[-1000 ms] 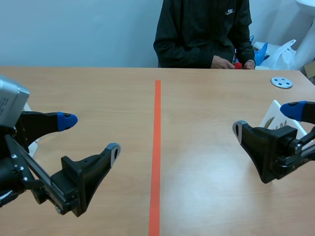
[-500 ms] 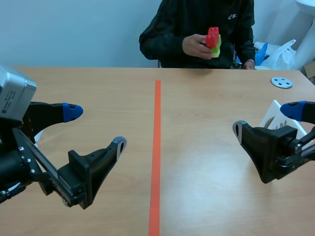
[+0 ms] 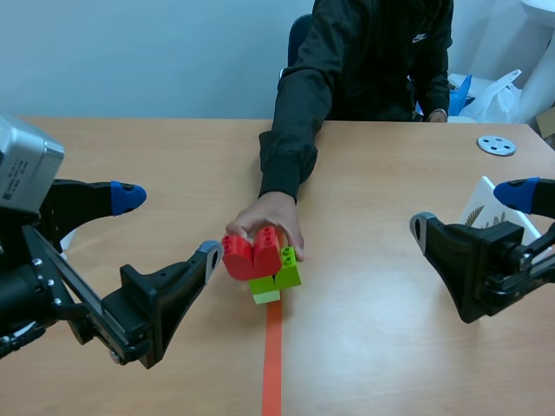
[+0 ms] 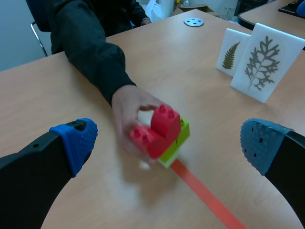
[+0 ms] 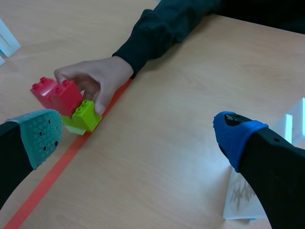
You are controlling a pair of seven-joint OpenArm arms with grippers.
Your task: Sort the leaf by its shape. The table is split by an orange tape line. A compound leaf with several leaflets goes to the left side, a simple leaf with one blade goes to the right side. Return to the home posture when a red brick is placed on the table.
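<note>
A person's hand (image 3: 270, 218) holds a red brick (image 3: 251, 255) stacked on lime-green bricks (image 3: 277, 279), resting on the orange tape line (image 3: 272, 364) in mid-table. My left gripper (image 3: 169, 227) hovers open just left of the stack, with nothing between its fingers. In the left wrist view the red brick (image 4: 159, 130) lies ahead of the open gripper (image 4: 167, 143). My right gripper (image 3: 471, 211) stands open at the right, also holding nothing. A white leaf card (image 3: 491, 211) stands behind it. Two leaf cards, a fern (image 4: 231, 55) and a branched leaf (image 4: 263, 63), stand on the right side.
The person's dark sleeve (image 3: 295, 130) stretches across the table from the far edge. A grey disc (image 3: 496, 145) lies at the far right, with plastic bags (image 3: 490, 95) beyond it. A white card (image 5: 7, 43) stands on the left side.
The person's hand has come down from above the far edge and put the red-and-green brick stack on the tape line. My left gripper shifted slightly early on; the right has not moved.
</note>
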